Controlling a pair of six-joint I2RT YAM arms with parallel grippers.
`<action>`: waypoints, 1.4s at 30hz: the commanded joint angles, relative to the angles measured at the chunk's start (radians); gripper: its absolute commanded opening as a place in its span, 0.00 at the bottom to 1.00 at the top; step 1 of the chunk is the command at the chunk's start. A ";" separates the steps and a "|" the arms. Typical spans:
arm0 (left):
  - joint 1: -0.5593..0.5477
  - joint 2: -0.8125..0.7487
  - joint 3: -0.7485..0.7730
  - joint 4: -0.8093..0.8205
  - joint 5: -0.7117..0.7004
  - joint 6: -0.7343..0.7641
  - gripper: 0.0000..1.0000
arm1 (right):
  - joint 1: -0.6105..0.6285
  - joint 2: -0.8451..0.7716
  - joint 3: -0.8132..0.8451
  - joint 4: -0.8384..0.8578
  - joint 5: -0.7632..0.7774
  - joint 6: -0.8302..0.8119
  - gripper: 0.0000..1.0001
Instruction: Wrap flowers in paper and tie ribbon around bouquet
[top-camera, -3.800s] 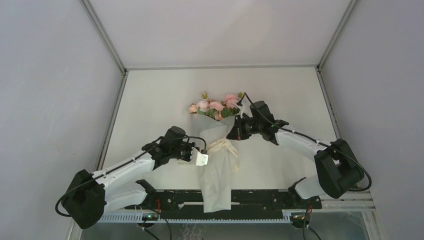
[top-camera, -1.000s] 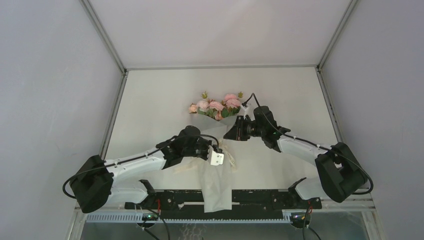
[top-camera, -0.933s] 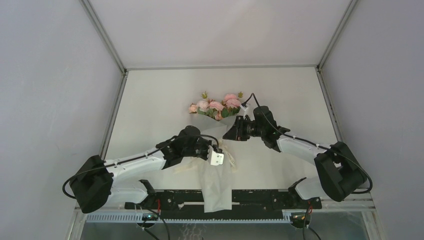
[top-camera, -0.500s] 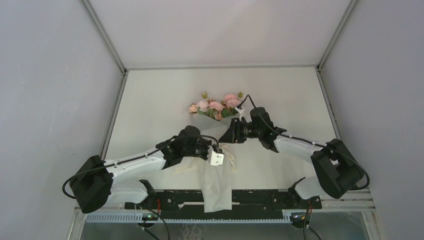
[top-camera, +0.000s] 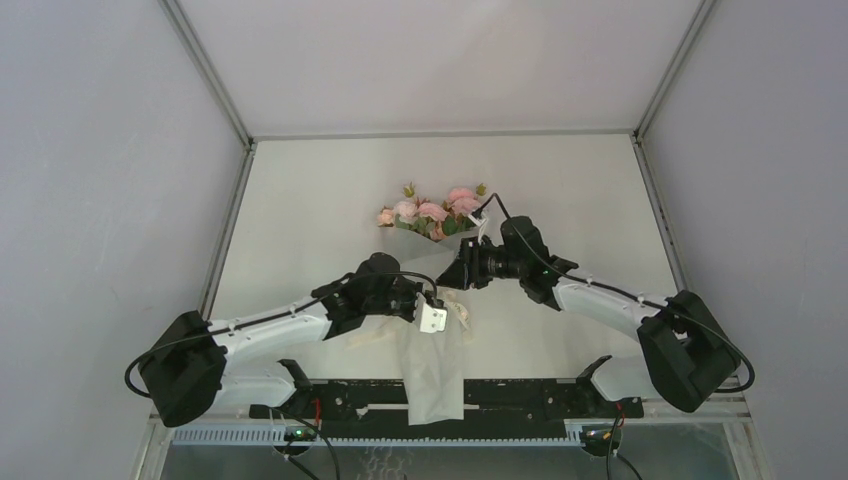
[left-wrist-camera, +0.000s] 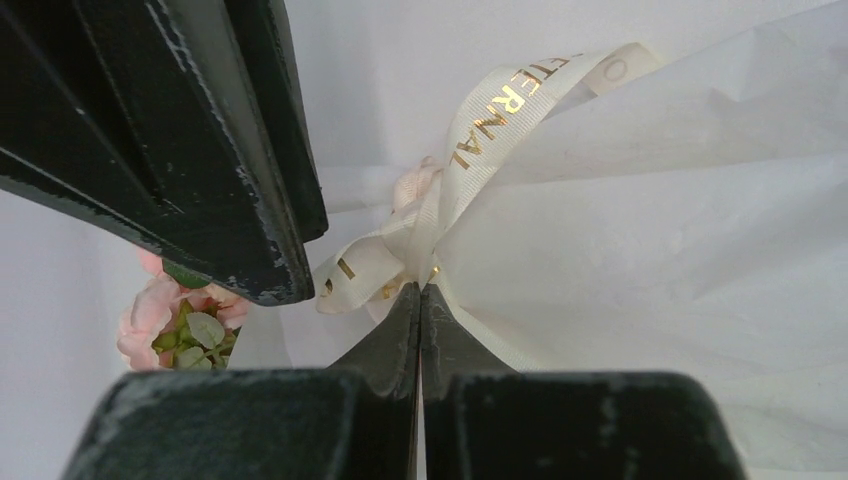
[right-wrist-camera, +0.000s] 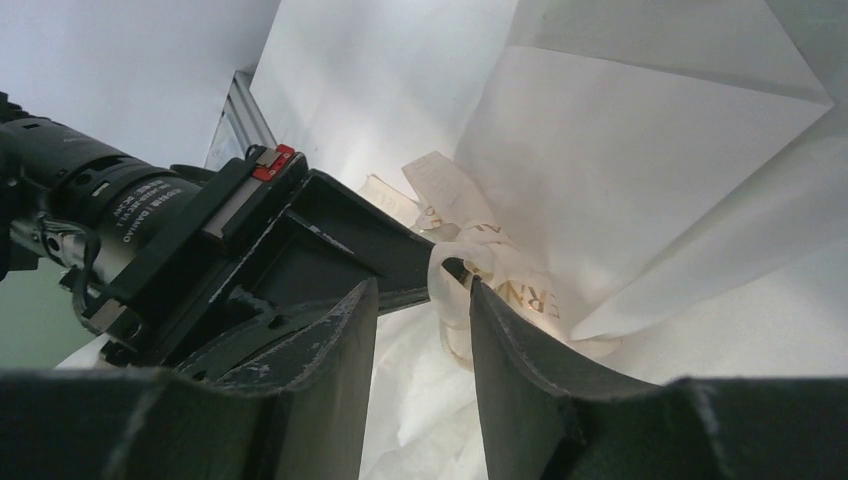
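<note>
Tying | bouquet (top-camera: 432, 350) lies lengthwise on tabletop (top-camera: 320, 190), flowers (top-camera: 432, 212) far, wrapped tail near | left claw (left-wrist-camera: 420, 300) pinched shut on ribbon (left-wrist-camera: 490, 120) knot | right claw (right-wrist-camera: 422, 290) parted, loop dead ahead between its fingers (right arm looks best placed).

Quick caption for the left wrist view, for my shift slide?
Left gripper pinches the gold-lettered ribbon at its knot against the white paper, pink flowers beyond.

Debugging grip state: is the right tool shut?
No, in the right wrist view the right tool has its fingers plainly apart, with a loop of ribbon in the gap.
</note>
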 joint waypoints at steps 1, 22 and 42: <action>0.005 -0.033 -0.016 0.013 -0.005 0.014 0.00 | 0.012 0.015 0.004 0.017 0.039 -0.028 0.47; 0.013 -0.053 -0.037 -0.062 -0.005 0.042 0.00 | -0.048 -0.011 0.048 -0.090 0.104 -0.031 0.00; 0.124 -0.204 0.172 -0.690 0.020 -0.080 0.79 | -0.071 -0.024 0.012 -0.089 0.091 -0.016 0.00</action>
